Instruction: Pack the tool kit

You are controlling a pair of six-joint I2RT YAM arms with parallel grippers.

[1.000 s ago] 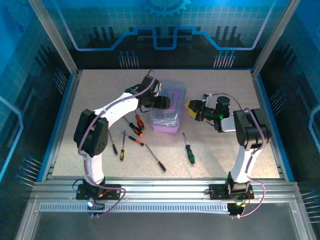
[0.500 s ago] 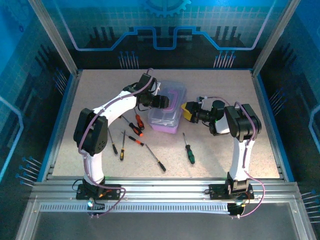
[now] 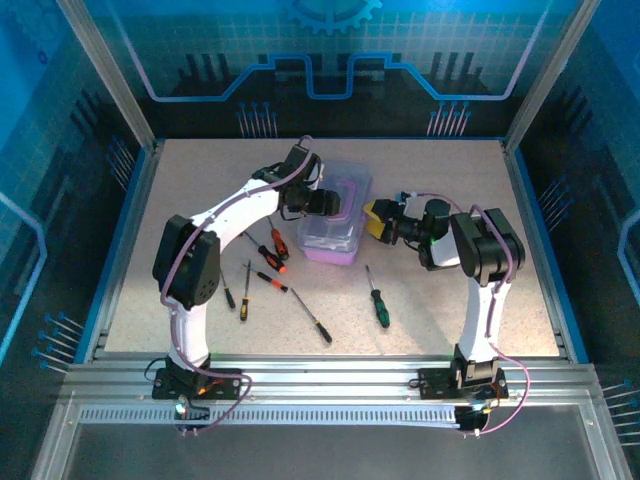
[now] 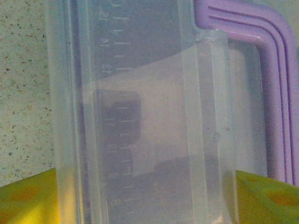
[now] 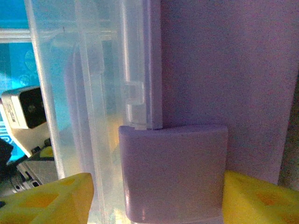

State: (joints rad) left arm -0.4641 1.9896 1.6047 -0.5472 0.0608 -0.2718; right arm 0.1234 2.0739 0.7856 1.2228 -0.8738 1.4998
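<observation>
The tool kit (image 3: 335,222), a purple-based case with a clear lid, lies mid-table. My left gripper (image 3: 328,204) reaches over its left part. In the left wrist view the clear lid (image 4: 140,116) spans the gap and both yellow fingertips (image 4: 28,200) press its edges; the purple handle (image 4: 275,70) is at right. My right gripper (image 3: 373,220) is at the case's right side. Its fingers (image 5: 56,198) straddle the purple latch (image 5: 173,172), the right one touching it and the left one apart. Several orange-black screwdrivers (image 3: 270,255) and a green-handled one (image 3: 379,303) lie on the table.
The screwdrivers are spread in front of and to the left of the case, between it and the arm bases. Metal posts (image 3: 105,75) and blue walls enclose the table. Bare tabletop (image 3: 200,175) lies behind and to both sides of the case.
My right gripper has moved left up to the case's right side and its jaws have narrowed around the latch. My left gripper has stayed on the lid, with its arm shifting slightly.
</observation>
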